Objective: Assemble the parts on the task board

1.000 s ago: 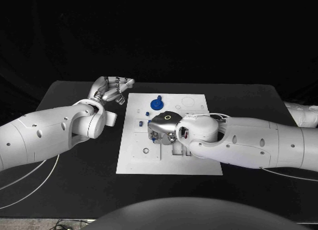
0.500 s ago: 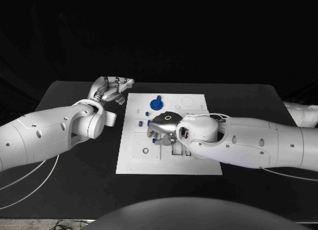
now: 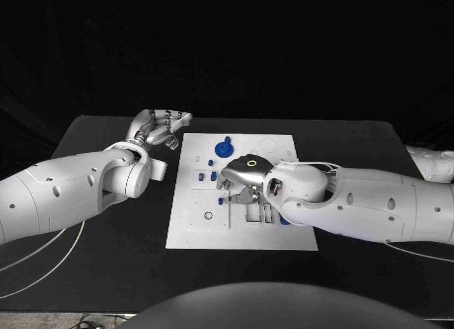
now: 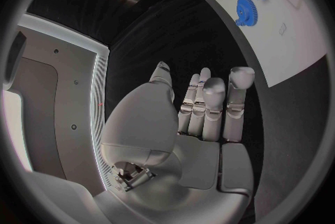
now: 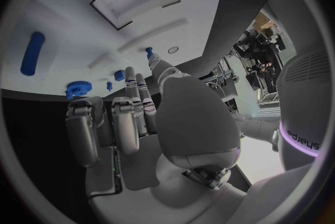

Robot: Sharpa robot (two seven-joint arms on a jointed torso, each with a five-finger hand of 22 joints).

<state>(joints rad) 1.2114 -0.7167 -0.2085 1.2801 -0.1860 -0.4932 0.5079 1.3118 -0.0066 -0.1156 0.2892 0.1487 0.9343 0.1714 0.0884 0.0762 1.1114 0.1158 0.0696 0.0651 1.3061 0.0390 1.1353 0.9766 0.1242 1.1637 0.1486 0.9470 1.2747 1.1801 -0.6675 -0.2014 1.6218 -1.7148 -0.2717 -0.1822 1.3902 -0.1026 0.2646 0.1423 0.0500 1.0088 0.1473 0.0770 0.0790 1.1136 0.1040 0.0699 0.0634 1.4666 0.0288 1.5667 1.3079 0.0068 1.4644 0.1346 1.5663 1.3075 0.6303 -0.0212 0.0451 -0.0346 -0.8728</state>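
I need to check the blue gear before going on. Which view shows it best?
Left wrist view: the gear lies unobstructed on the board. Head view shows it smaller; right wrist view partly behind the right hand.

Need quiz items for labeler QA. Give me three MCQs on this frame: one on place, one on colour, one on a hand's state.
1. Where is the left hand?
A. over the board's middle
B. off the task board, beyond its far-left corner
C. beside the board's near edge

2. What colour is the gear-shaped part?
A. blue
B. red
C. green

3. What is the left hand doing?
A. gripping the gear
B. pinching a peg
C. holding nothing, fingers partly curled

Answers: 1 B, the head view shows it over the black table past that corner. 2 A, blue in the head and left wrist views. 3 C, the left wrist view shows partly curled fingers with nothing between them.
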